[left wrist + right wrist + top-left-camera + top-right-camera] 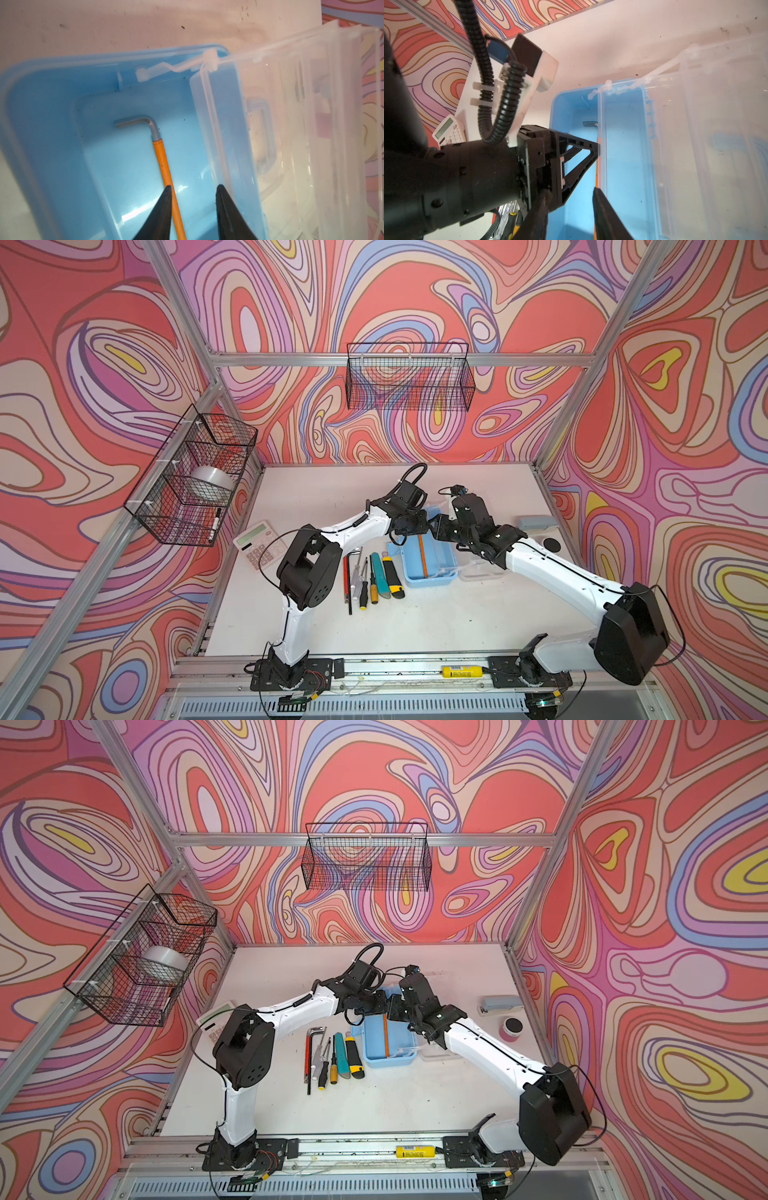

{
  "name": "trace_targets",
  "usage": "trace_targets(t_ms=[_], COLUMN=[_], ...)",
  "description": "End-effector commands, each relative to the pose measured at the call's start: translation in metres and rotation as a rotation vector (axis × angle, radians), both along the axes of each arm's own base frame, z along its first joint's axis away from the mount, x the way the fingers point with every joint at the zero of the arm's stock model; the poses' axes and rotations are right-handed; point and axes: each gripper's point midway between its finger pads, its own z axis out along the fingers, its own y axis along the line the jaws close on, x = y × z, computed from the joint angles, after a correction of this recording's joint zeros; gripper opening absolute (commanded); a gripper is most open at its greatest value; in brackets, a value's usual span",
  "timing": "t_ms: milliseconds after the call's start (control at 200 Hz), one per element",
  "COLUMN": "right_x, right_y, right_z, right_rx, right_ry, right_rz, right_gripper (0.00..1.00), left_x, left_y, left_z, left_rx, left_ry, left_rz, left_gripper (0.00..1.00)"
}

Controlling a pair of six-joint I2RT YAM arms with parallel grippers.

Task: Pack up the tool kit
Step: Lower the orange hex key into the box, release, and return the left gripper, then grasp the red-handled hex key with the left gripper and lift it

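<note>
The light-blue box point(430, 581) is set open on the white table point(415, 626), its clear lid point(322, 124) swung aside. An orange-sleeved hex key point(164, 164) is laid inside. Above it the left gripper point(194, 187) is seen partly parted and empty; the right gripper point(570, 191) is parted too, nothing gripped. Screwdrivers point(365, 585) and utility knives point(392, 572) are laid beside the box

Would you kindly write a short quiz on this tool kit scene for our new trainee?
1. True or false: the orange hex key lies inside the blue box.
2. The box's clear lid is: A) shut; B) swung open; C) missing.
3. How many utility knives lie on the table beside the box?
Key: 1 true; 2 B; 3 two.
</note>
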Motion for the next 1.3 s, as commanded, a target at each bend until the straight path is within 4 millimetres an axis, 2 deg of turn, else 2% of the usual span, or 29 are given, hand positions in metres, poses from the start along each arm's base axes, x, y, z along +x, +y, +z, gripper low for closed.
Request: trace_targets(t_ms=[0,75,220,356,476,566,746,876,1097,1297], right_x=[0.002,0.0,-0.006,-0.02,-0.032,-0.036,-0.036,-0.033,-0.032,-0.032], right_y=[0.001,0.002,0.009,0.023,0.04,0.047,0.054,0.058,0.062,0.059], right_z=[0.015,0.021,0.026,0.025,0.013,0.005,-0.005,-0.013,-0.022,-0.024], right_rx=[0.003,0.009,0.006,-0.108,-0.124,-0.15,-0.129,-0.145,-0.143,-0.146], right_ry=[-0.025,-0.034,-0.018,-0.039,-0.015,-0.004,0.016,0.035,0.05,0.05], right_rz=[0.019,0.031,0.065,0.085,0.12,0.134,0.145,0.151,0.155,0.146], right_gripper=[0.37,0.37,0.37,0.39,0.38,0.37,0.33,0.33,0.33,0.33], left_x=[0.001,-0.003,-0.018,-0.041,-0.059,-0.071,-0.088,-0.093,-0.094,-0.095], left_y=[0.01,0.022,0.061,0.109,0.15,0.18,0.236,0.252,0.26,0.26], left_z=[0.043,0.057,0.077,0.065,0.047,0.036,0.002,-0.015,-0.048,-0.066], left_rx=[-0.004,0.018,0.073,0.159,0.225,0.266,0.314,0.356,0.411,0.414], left_ry=[-0.085,-0.129,-0.202,-0.192,-0.166,-0.152,-0.076,-0.047,0.024,0.057], left_rz=[-0.006,0.0,0.047,0.103,0.17,0.231,0.353,0.383,0.383,0.376], left_gripper=[0.38,0.38,0.44,0.45,0.44,0.39,0.32,0.3,0.22,0.19])
